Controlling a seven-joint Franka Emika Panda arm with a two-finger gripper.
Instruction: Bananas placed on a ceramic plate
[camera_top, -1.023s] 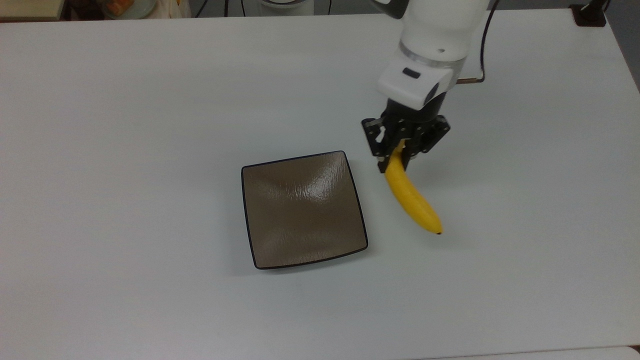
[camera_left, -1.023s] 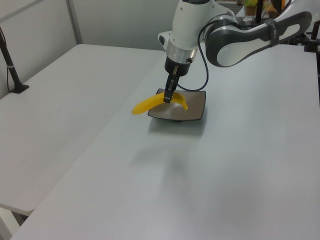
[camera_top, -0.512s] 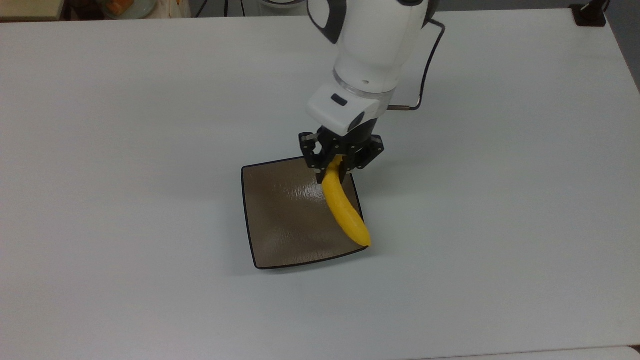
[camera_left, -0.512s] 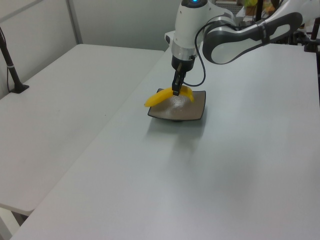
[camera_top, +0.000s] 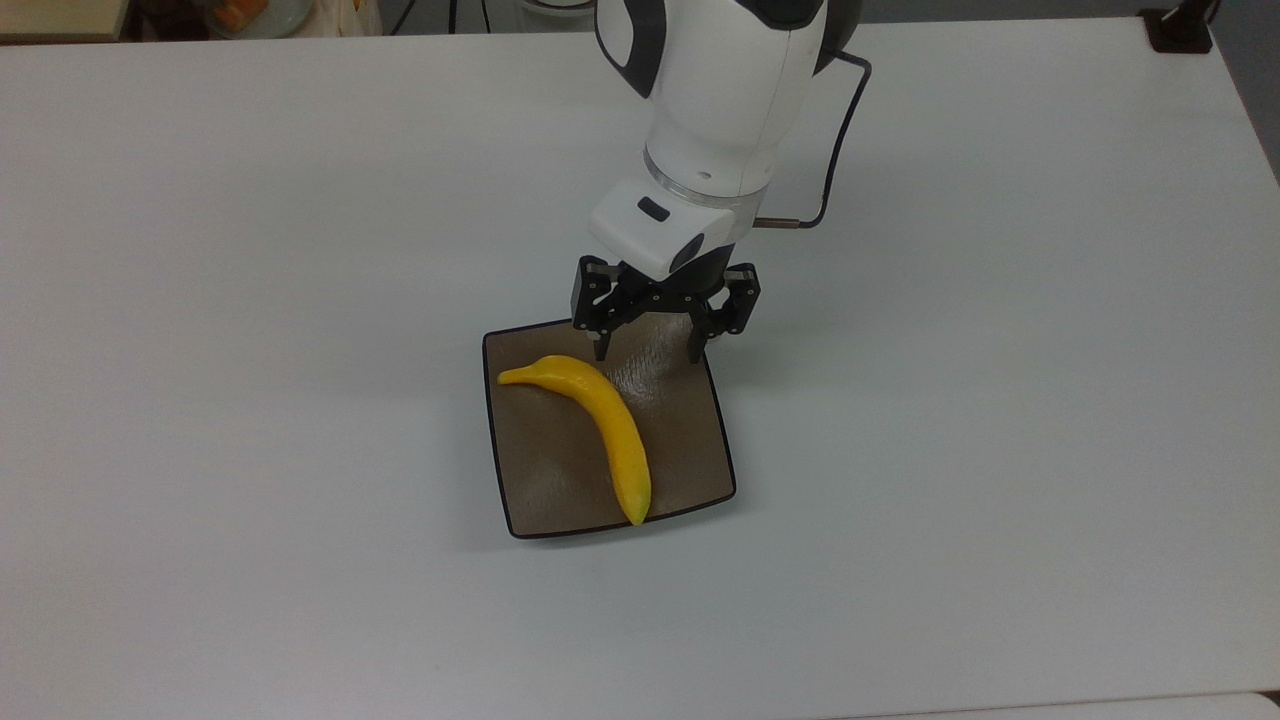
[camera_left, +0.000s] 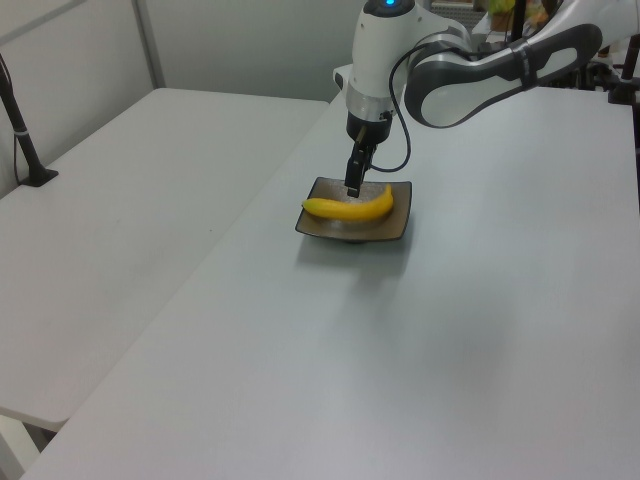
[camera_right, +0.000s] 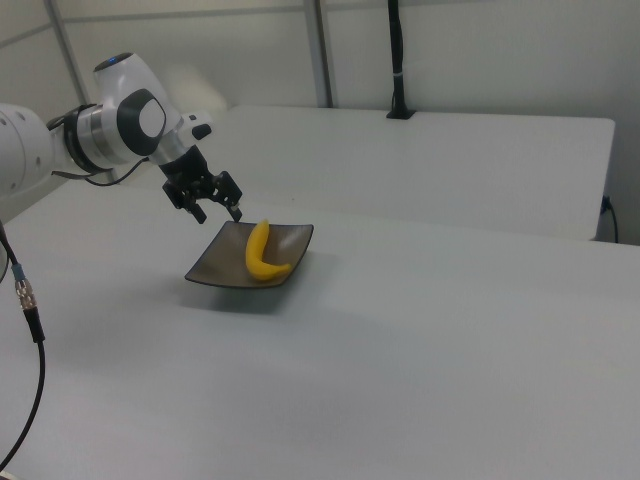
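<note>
The gripper (camera_top: 647, 352) is held spread wide above the far edge of the ceramic plate (camera_top: 690, 440), and nothing is gripped between its fingers (camera_top: 600, 345). The bananas (camera_top: 600, 420), seen as one yellow curved fruit, are laid on the plate's surface, apart from the fingers. In the top view the fruit is stretched from the plate's upper left corner to its lower rim. The plate is set on the white table (camera_top: 300, 250).
</note>
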